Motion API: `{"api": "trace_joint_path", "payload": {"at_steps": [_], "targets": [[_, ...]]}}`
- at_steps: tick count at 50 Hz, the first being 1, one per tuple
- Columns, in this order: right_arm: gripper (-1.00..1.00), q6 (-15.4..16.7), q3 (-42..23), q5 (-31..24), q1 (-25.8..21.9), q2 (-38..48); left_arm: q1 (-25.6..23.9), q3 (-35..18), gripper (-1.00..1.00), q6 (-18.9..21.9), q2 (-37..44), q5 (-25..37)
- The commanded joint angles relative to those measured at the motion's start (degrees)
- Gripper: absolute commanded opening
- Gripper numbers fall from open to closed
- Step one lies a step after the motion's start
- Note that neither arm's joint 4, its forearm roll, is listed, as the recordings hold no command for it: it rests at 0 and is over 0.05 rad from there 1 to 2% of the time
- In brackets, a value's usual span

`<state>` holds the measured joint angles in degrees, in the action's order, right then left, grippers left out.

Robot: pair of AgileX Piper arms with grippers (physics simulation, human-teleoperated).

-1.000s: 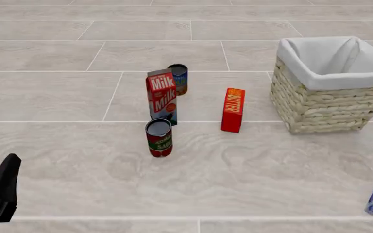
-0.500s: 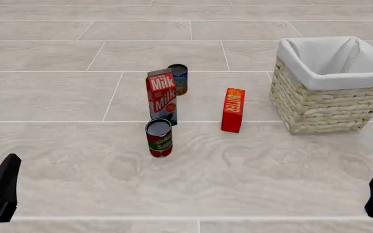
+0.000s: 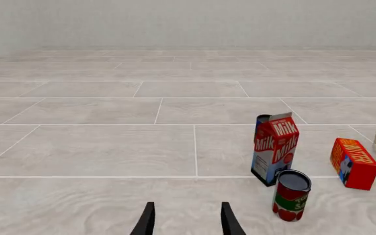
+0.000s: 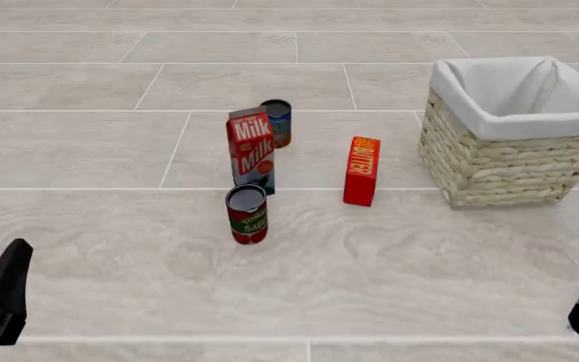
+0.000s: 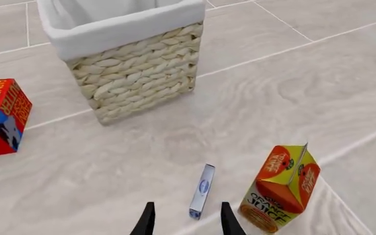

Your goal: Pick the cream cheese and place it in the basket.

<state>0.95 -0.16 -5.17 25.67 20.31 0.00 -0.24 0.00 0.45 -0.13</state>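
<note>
Floor: pale tile, bare ahead of my right pincer [image 5: 185, 221].
Right pincer: spread, holding nothing, aimed to straddle the packet.
Cream cheese [image 5: 201, 190]: on edge just ahead, between the fingertips' line.
Basket [image 5: 135, 73]: well beyond, upright.
Juice carton [image 5: 282, 187]: beside the packet, crowding my approach.

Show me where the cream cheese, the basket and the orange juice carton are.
cream cheese [image 5: 201, 191]: right wrist view, middle of its thin pale edge.
basket [image 4: 491, 170]: front view, woven front wall.
orange juice carton [image 5: 276, 188]: right wrist view, orange front face.
</note>
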Motion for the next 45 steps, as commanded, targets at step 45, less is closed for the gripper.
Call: {"api": "trace_joint_path", "payload": {"at_steps": [45], "targets": [[1.0,-2.95,0.16,24.33,2.03,30.64,0.0,0.0,1.0,0.0,0.0,0.0]]}}
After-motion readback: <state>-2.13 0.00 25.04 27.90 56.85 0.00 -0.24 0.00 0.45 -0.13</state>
